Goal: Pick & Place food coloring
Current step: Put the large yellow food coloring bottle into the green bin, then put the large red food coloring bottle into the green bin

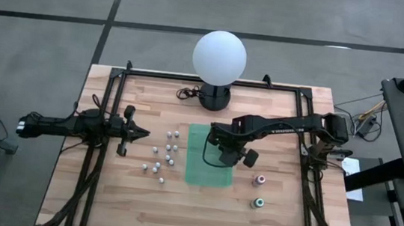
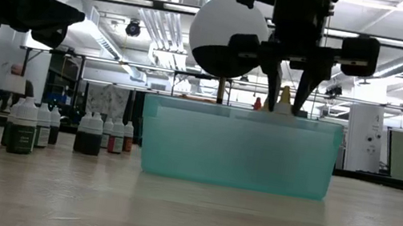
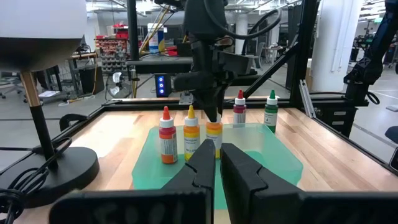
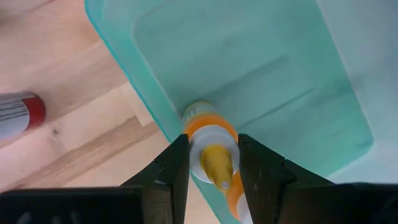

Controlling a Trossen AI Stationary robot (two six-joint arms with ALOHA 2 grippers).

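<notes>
My right gripper (image 1: 222,154) hangs over the translucent teal tray (image 1: 194,169), shut on an orange food coloring bottle (image 4: 212,149). Two more bottles, red-topped (image 3: 166,134) and yellow-topped (image 3: 191,132), stand beside it at the tray. A pink-topped bottle (image 1: 259,181) and a green-topped one (image 1: 258,203) stand on the wood to the tray's right. Several small whitish-capped bottles (image 1: 161,154) stand in a cluster left of the tray. My left gripper (image 1: 142,131) waits shut, just left of that cluster. My right gripper pinches the orange bottle by its cap and neck (image 4: 214,140) between the two fingers (image 4: 174,162). It comes from above, pointing down. The bottle stays upright close to the tray's wall (image 4: 155,112). Whether its base rests on the tray floor, I cannot tell.
A white globe lamp (image 1: 220,56) on a black base (image 1: 213,97) stands at the far edge, its cord (image 1: 186,93) beside it. Black frame rails (image 1: 104,118) run along the table's left and right sides. Bare wood lies toward the near edge.
</notes>
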